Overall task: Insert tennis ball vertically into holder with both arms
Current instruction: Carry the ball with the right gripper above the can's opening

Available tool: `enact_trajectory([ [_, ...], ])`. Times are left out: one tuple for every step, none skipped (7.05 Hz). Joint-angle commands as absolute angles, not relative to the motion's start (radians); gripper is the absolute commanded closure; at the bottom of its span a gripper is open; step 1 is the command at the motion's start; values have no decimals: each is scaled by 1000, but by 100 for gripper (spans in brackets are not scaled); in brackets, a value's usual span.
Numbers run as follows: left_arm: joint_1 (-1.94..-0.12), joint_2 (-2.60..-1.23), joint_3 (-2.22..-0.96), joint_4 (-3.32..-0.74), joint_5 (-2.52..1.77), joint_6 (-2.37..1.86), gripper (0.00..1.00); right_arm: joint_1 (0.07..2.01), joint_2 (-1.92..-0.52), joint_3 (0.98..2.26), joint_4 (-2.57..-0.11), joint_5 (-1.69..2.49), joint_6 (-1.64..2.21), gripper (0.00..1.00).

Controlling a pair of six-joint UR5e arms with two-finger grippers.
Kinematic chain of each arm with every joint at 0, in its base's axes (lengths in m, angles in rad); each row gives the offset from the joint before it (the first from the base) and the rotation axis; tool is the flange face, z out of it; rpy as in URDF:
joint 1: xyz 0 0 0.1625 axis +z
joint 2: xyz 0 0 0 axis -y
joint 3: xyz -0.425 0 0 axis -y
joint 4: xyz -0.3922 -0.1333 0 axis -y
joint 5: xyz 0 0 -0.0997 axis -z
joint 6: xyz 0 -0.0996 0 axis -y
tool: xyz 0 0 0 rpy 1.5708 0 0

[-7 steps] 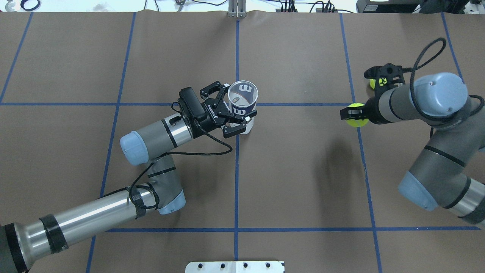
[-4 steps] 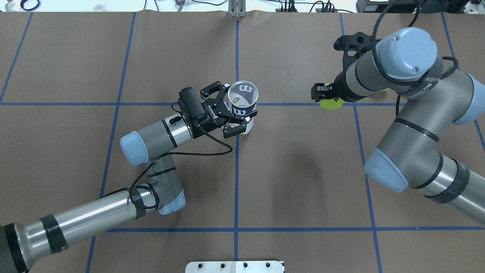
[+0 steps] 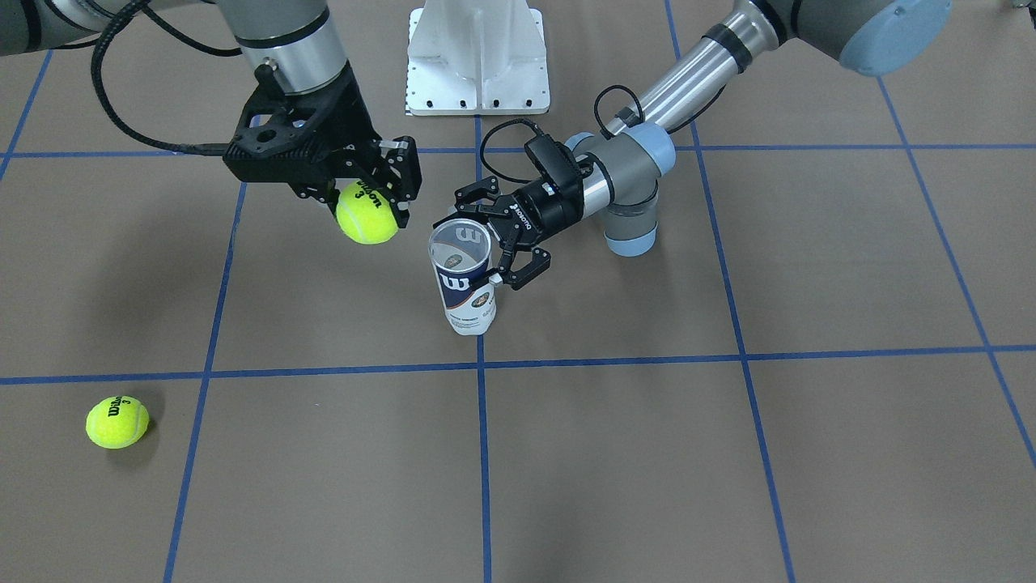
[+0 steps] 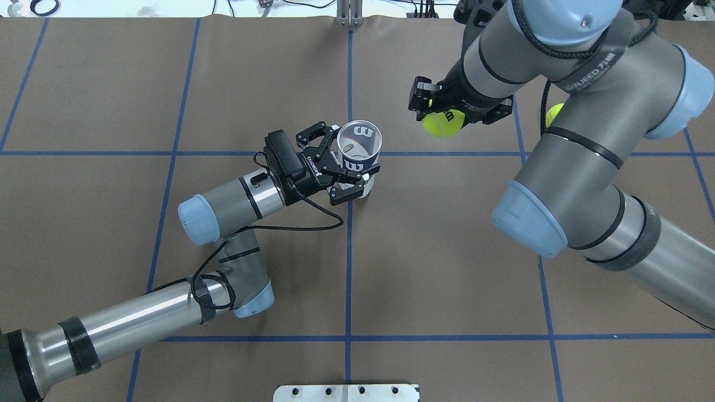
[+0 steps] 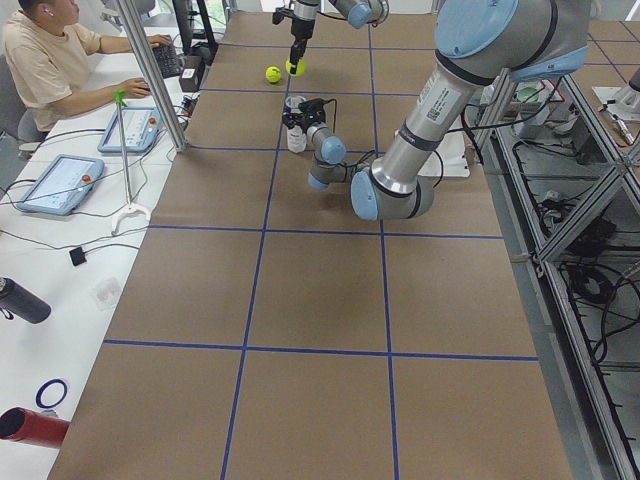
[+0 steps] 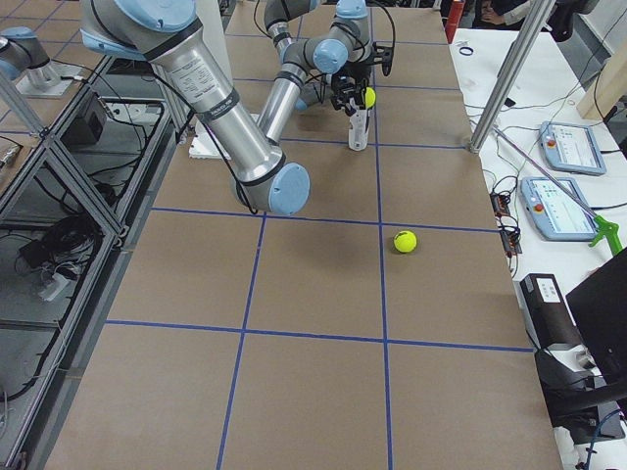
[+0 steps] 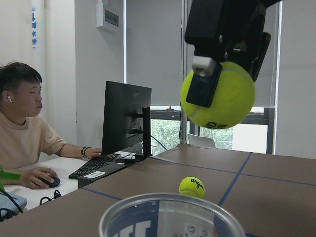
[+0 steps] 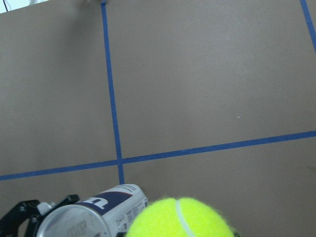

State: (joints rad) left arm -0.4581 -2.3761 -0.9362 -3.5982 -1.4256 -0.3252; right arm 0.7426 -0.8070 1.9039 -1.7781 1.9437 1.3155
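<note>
The holder (image 4: 359,146), a clear can with a navy Wilson label, stands upright near the table's middle, open end up; it also shows in the front view (image 3: 461,279). My left gripper (image 4: 351,155) is open around the holder, one finger on each side (image 3: 468,249). My right gripper (image 4: 447,114) is shut on a yellow tennis ball (image 4: 443,123) and holds it in the air, off to the holder's right and higher than its rim (image 3: 367,212). In the left wrist view the held ball (image 7: 217,96) hangs above the holder's rim (image 7: 173,210).
A second tennis ball (image 3: 117,421) lies loose on the table far to my right, partly behind my right arm in the overhead view (image 4: 553,114). The white pedestal base (image 3: 477,57) stands at the table's near edge. An operator (image 5: 50,60) sits beyond the far edge.
My right arm has swung left and up across the table with the ball in its gripper, closing much of the distance to the holder. My left arm and the holder have stayed put.
</note>
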Motion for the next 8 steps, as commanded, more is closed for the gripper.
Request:
enact_trajectory([
  [-456, -2376, -937, -3599, -1425, -325, 1, 691, -712, 1829, -1784, 1916, 1409, 100],
  [-456, -2376, -937, -3599, -1425, -324, 1, 666, -689, 1801, -1784, 1890, 1422, 100],
  [-456, -2376, -937, -3599, -1425, -325, 1, 654, -689, 1795, -1784, 1876, 1422, 100],
  [-454, -2376, -939, -3599, -1425, -325, 1, 647, -686, 1778, -1784, 1859, 1422, 100],
  [-454, -2376, -939, -3597, -1425, -325, 1, 647, -689, 1772, -1784, 1858, 1422, 77],
  [-454, -2376, -939, -3597, -1425, -325, 1, 646, -689, 1770, -1784, 1849, 1422, 34],
  [-453, -2376, -939, -3597, -1425, -325, 1, 640, -690, 1764, -1784, 1826, 1422, 17],
  [-453, -2378, -939, -3597, -1425, -324, 1, 640, -689, 1760, -1783, 1825, 1420, 2],
])
